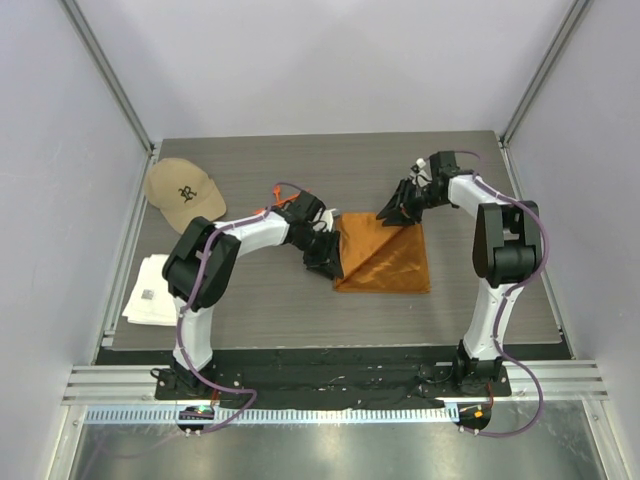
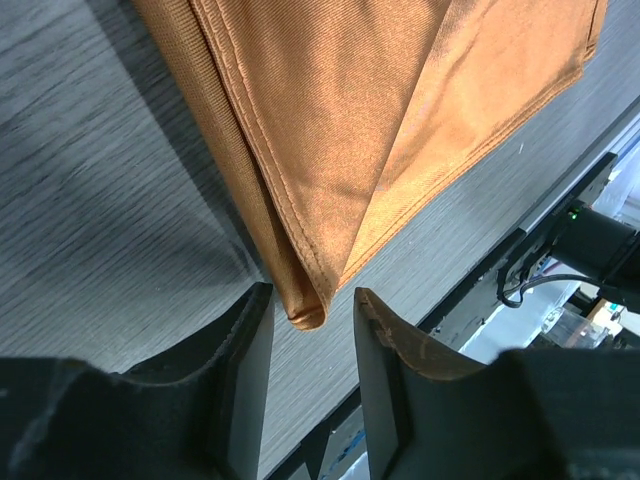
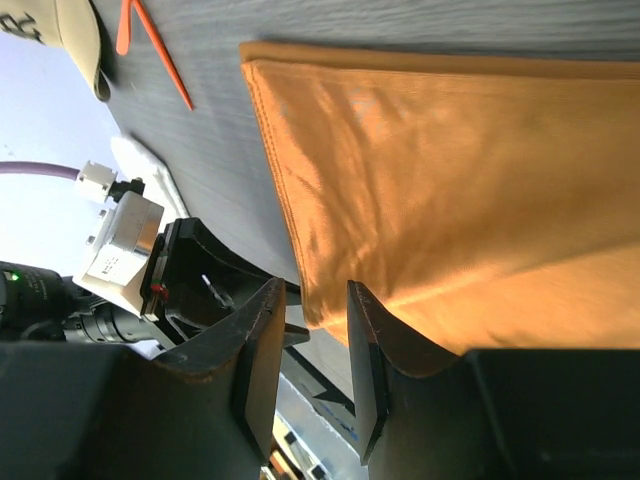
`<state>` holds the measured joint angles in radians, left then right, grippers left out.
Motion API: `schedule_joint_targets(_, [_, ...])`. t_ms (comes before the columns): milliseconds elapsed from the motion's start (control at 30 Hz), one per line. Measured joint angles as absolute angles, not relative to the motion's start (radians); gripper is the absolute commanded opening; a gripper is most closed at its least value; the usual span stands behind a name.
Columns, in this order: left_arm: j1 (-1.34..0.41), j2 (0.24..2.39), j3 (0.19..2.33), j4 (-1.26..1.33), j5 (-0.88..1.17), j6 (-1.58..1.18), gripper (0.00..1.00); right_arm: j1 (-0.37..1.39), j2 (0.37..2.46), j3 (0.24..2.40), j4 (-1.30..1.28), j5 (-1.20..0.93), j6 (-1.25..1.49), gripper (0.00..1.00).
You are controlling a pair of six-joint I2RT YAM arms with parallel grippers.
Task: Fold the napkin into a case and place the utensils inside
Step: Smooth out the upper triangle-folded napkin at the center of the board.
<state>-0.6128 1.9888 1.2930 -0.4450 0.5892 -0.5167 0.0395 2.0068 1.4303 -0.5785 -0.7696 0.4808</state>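
Both are closing, jaws apart: left hand [image 2: 311, 300] at one corner of the folded napkin [image 1: 385, 258], right hand [image 3: 308, 295] at another. It lies right of the tabletop's [image 1: 420, 165] middle.

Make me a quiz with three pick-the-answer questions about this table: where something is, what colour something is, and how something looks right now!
1. Where on the table is the tan cap?
A. in the middle
B. at the far left corner
C. at the near right corner

2. What colour is the napkin?
A. rust-orange
B. blue
C. green

3. How is the napkin now?
A. rolled into a ball
B. hanging in the air
C. folded over, lying on the table

Answers:
1 B, since the top view shows it by the far left edge.
2 A, since all three views show rust-orange cloth.
3 C, since the left wrist view shows doubled layers meeting at a fold on the table.
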Motion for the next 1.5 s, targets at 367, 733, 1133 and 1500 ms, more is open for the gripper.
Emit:
schedule_joint_targets(367, [-0.613, 2.015, 1.262, -0.4, 0.601, -0.546, 0.12, 0.093, 2.017, 1.42, -0.53, -0.767, 0.503, 0.35])
schedule_joint_targets(733, [-0.614, 2.032, 1.254, -0.354, 0.626, -0.592, 0.29, 0.211, 2.017, 1.276, -0.416, -0.778, 0.535, 0.22])
schedule_joint_targets(1133, [-0.62, 1.857, 1.242, -0.418, 0.509, -0.631, 0.16, 0.265, 1.949, 1.142, -0.257, -0.752, 0.659, 0.21])
schedule_joint_targets(1500, [-0.631, 1.839, 1.111, -0.061, 0.525, -0.776, 0.0, 0.266, 1.774, 0.846, 0.105, -0.715, 0.873, 0.06])
